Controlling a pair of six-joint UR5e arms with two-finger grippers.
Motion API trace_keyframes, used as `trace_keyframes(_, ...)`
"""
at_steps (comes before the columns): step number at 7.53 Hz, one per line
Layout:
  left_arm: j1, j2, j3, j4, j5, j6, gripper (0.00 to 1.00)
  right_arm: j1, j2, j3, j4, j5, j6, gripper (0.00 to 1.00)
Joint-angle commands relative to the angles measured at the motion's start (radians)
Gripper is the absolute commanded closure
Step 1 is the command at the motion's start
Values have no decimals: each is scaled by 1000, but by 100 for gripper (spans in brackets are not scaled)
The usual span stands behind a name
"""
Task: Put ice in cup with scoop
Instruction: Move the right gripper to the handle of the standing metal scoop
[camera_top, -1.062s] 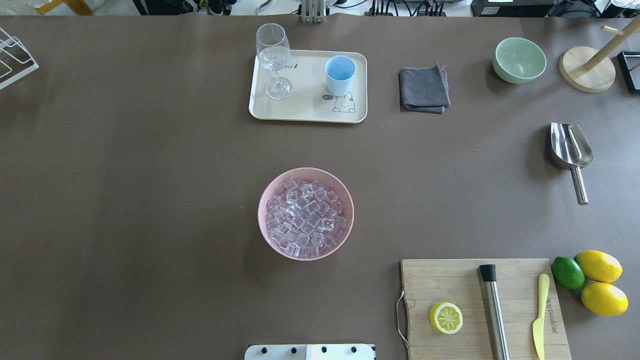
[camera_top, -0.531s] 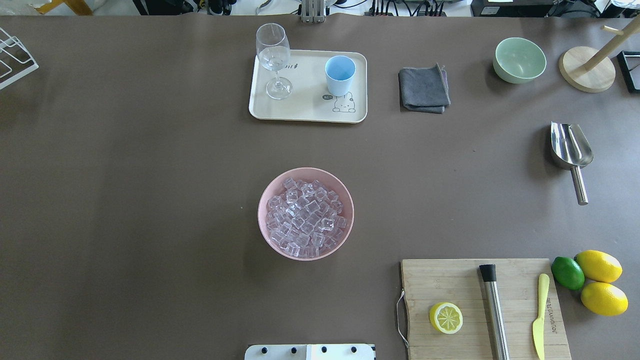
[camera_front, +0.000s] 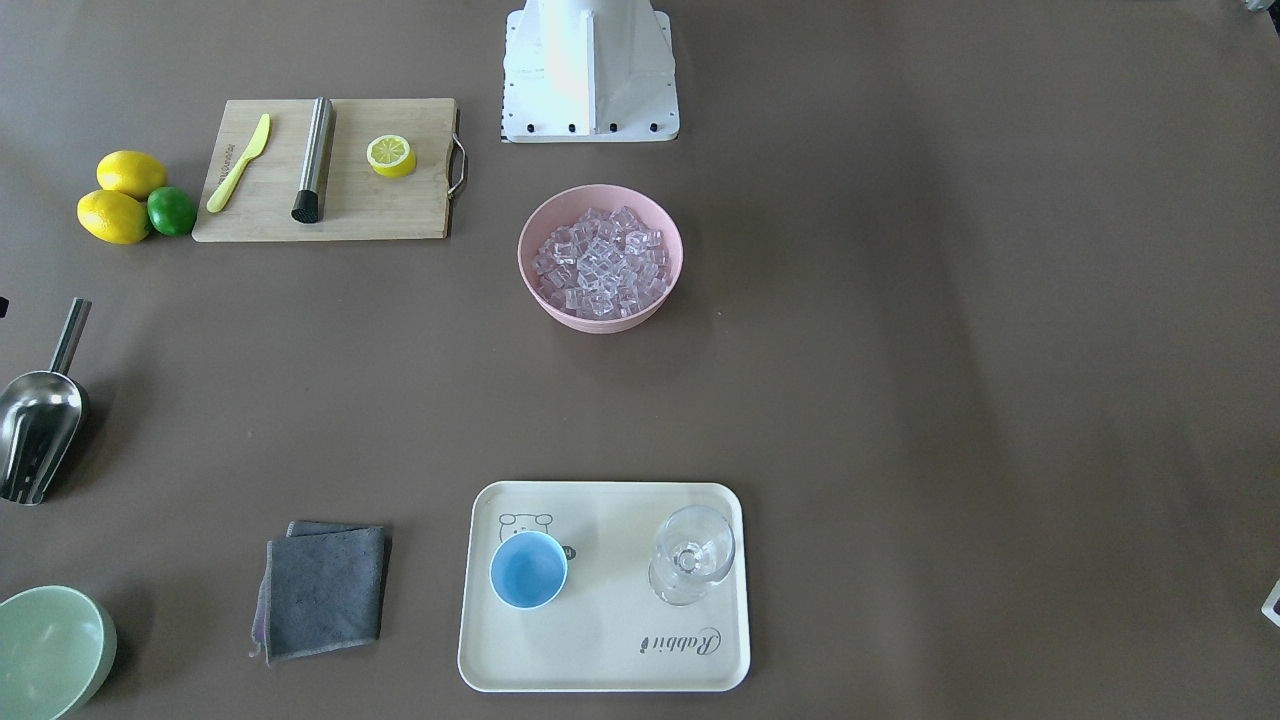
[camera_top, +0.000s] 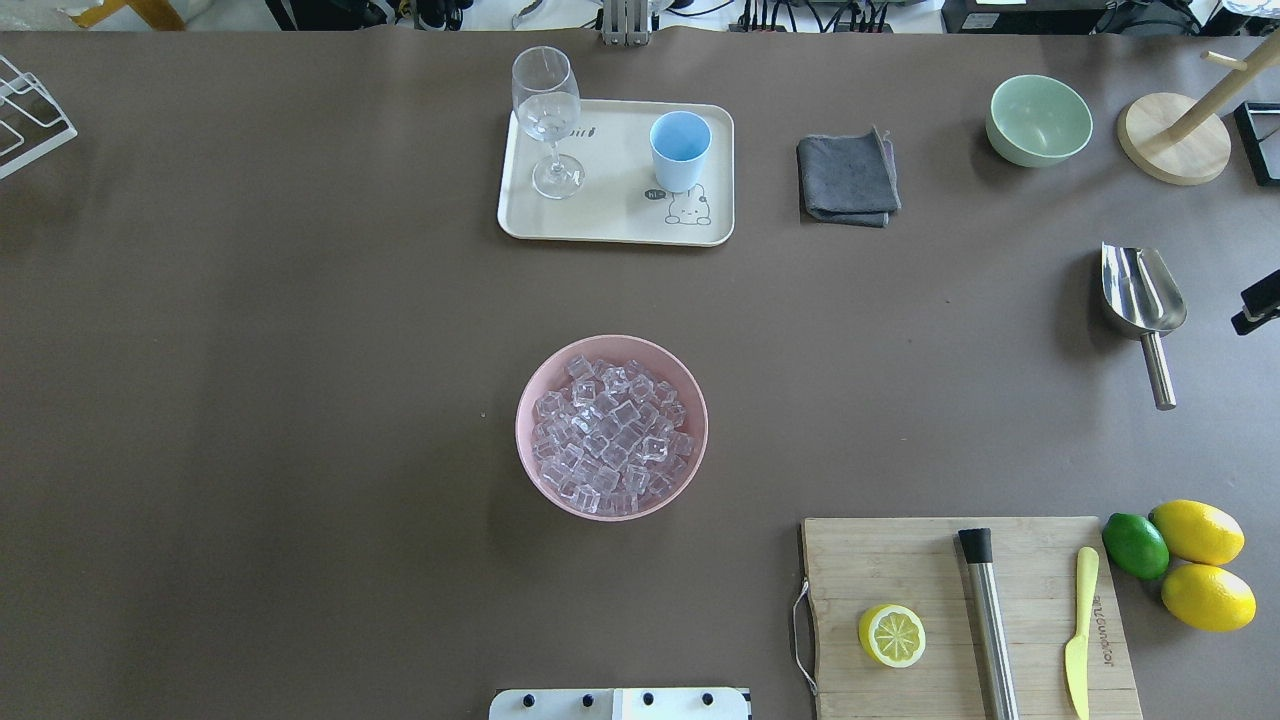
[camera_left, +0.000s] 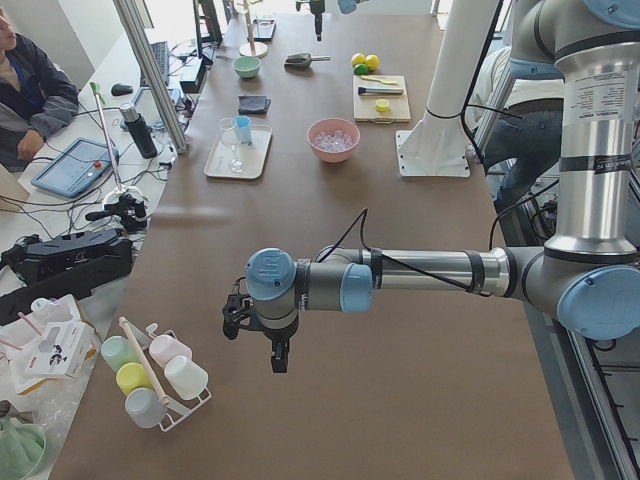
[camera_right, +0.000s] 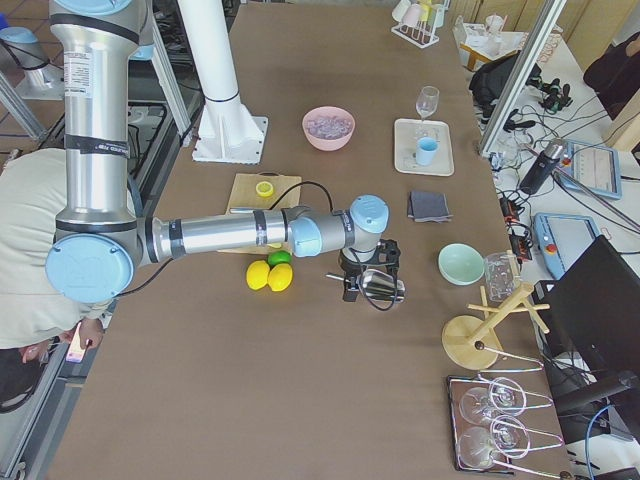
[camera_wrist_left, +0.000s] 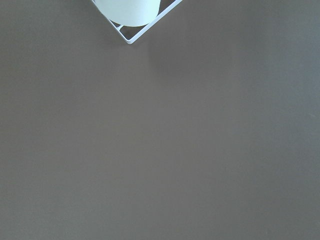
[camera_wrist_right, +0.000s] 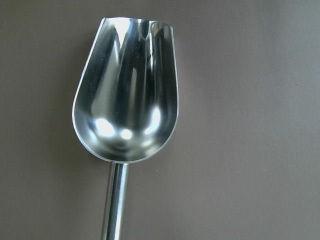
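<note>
The ice (camera_top: 610, 435) fills a pink bowl (camera_top: 612, 340) at the table's middle; it also shows in the front view (camera_front: 600, 262). The light-blue cup (camera_top: 680, 150) stands upright on a cream tray (camera_top: 610, 225). The steel scoop (camera_top: 1142, 292) lies on the table at the right, handle toward the robot, and fills the right wrist view (camera_wrist_right: 127, 95). My right gripper (camera_right: 360, 282) hovers over the scoop; only a black edge of it (camera_top: 1258, 302) shows overhead, and I cannot tell its jaws. My left gripper (camera_left: 278, 352) hangs over the table's far left end; I cannot tell its state.
A stemmed glass (camera_top: 546, 110) shares the tray. A grey cloth (camera_top: 848, 180), a pale-green bowl (camera_top: 1038, 120) and a wooden stand (camera_top: 1175, 140) are at the back right. A cutting board (camera_top: 900, 570) holds a lemon half, steel rod and knife; lemons (camera_top: 1198, 532) lie beside it.
A black part of my right gripper has come into the overhead view at the right edge, beside the scoop. Nothing on the table has moved.
</note>
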Motion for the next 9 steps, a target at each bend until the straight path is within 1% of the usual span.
trace_keyframes(1, 1, 0, -6, 0, 0, -52, 2, -29, -15, -48, 146, 0, 138, 0)
trace_keyframes(4, 1, 0, -7, -2, 0, -75, 2, -107, 19, -70, 146, 4, 221, 0)
trace_keyframes(6, 1, 3, -3, -3, -1, -69, 2, -141, 54, -106, 144, -2, 244, 0)
trace_keyframes(8, 1, 3, -6, -6, -5, -67, 2, -167, 118, -183, 144, -3, 258, 0)
trace_keyframes(9, 1, 3, -6, -8, -5, -67, 2, -173, 121, -189, 144, -5, 258, 1)
